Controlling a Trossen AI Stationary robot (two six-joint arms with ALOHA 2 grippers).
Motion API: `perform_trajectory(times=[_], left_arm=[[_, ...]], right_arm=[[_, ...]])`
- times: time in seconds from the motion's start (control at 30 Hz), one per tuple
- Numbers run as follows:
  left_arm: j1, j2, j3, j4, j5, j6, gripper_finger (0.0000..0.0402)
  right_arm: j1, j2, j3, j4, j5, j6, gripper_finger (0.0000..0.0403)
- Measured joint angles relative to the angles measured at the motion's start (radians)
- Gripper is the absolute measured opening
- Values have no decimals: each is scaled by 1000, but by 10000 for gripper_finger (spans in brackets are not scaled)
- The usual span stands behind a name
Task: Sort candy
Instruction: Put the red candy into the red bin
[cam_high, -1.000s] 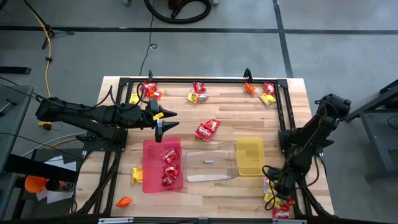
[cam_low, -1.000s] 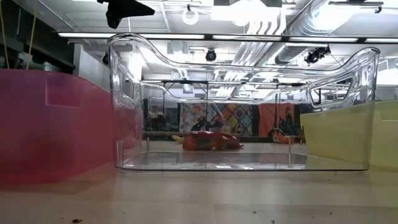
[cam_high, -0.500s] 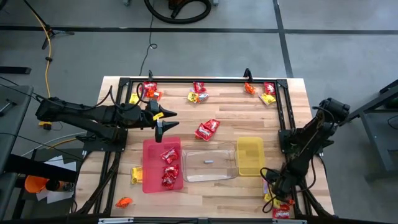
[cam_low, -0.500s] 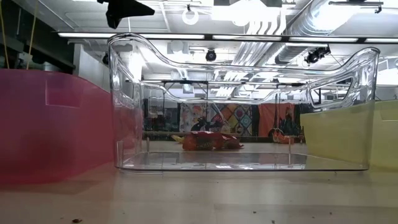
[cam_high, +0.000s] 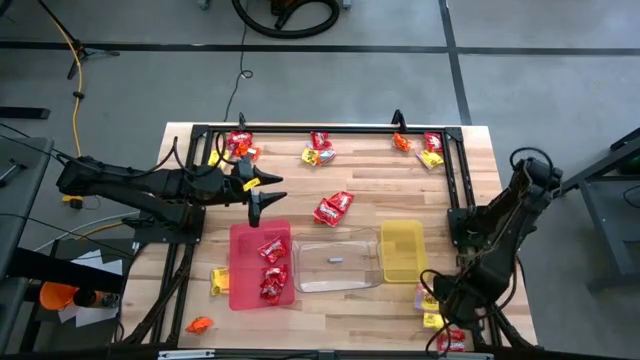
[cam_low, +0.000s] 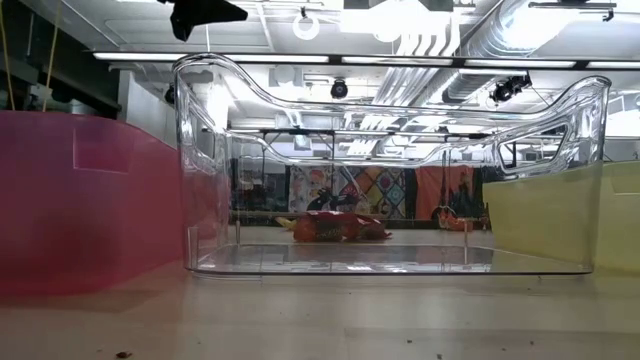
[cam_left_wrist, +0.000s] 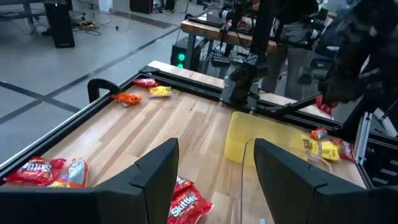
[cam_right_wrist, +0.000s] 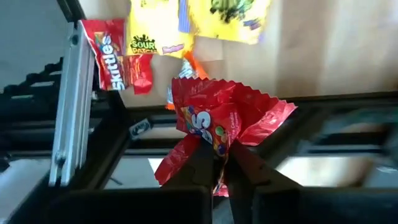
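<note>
Three rectangular plastic trays, red (cam_high: 260, 265), clear (cam_high: 337, 260) and yellow (cam_high: 402, 250), stand side by side across the near middle of the wooden tabletop (cam_high: 365, 190), blocking level passage there. Bare wood lies open between them and the far black metal frame rail (cam_high: 320, 128), apart from a few candy packets (cam_high: 333, 208). The left gripper (cam_high: 266, 200) hangs over the red tray's far edge.

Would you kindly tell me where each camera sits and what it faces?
High: overhead, straight down; both arms, red tray.
Low: tabletop, level through the clear tray; the left gripper shows above.
Left wrist: past its open jaws toward the yellow tray.
Right wrist: right gripper shut on a red candy packet.
High and left wrist share the yellow tray.
</note>
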Motion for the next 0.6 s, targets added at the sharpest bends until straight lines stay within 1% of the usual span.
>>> perform_trajectory(times=[0.1, 0.13, 0.2, 0.27, 0.33, 0.4, 0.53, 0.6], left_arm=[[0, 0, 0, 6, -1, 0, 197], [0, 0, 0, 13, -1, 0, 197], [0, 0, 0, 38, 1, 1, 197], [0, 0, 0, 60, 5, 0, 197], [0, 0, 0, 72, 5, 1, 197], [0, 0, 0, 81, 5, 0, 197], [-2, 0, 0, 100, 14, -9, 197], [-2, 0, 0, 99, 39, -9, 197]], right_arm=[[-49, -1, 102, -103, 69, -66, 7], [-70, -1, 132, -121, 110, -90, 5], [-120, -1, 177, -129, 200, -148, 4], [-179, -1, 206, -94, 294, -225, 4], [-247, -2, 213, -25, 367, -320, 4], [-321, -2, 208, 75, 410, -440, 2], [-468, -1, 166, 314, 430, -685, 2], [-539, -1, 137, 444, 430, -792, 1]])
